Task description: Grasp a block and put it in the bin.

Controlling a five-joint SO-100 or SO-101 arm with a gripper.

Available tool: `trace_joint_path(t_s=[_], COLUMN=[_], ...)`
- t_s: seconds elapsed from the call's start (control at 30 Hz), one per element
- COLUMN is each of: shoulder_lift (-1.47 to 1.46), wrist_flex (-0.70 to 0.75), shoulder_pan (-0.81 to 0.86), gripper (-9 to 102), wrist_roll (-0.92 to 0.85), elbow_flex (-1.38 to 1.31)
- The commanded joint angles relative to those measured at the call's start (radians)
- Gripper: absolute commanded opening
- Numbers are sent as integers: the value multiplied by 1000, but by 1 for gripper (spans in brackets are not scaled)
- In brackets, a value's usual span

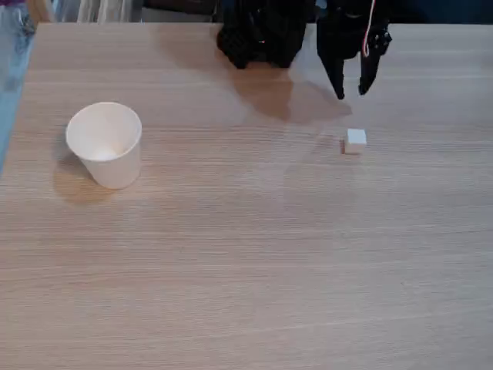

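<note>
- Nearest the camera in the fixed view is a wide stretch of bare table, pale wood with the grain running across the picture from left to right.
- Further back on the left stands the bin, a white paper cup, upright, its wide round rim open to the top and its body tapering toward the base; it throws a soft shadow to its left and front.
- Over on the right, well apart from the bin, sits the block, a tiny white cube resting flat on the table, with a slightly darker, tan edge low on its left side.
- Open wood lies between the bin and the block; no object stands on the line between them.
- Just behind the block hangs the pincer, black, its two tips pointing down with a clear gap between them, parted and holding nothing; the tips are above and behind the cube and do not touch it.
- A thin red and white wire runs down the right side of the pincer.
- Left of the pincer, at the far edge of the table, sits the arm's black base, with a broad dark shadow spreading on the wood in front of it toward the block.
- Along the left edge of the table a strip of pale blue surface shows, blurred; I cannot tell what it is.
</note>
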Motion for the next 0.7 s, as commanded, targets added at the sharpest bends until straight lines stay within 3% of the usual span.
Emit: trace_joint_path(t_s=[0.0,0.67], shoulder_lift=[-23,-135], wrist_flex=[-38,-170], shoulder_pan=[-11,107], gripper=[20,22], wrist_roll=[-3,-97], elbow_flex=[-29,-40])
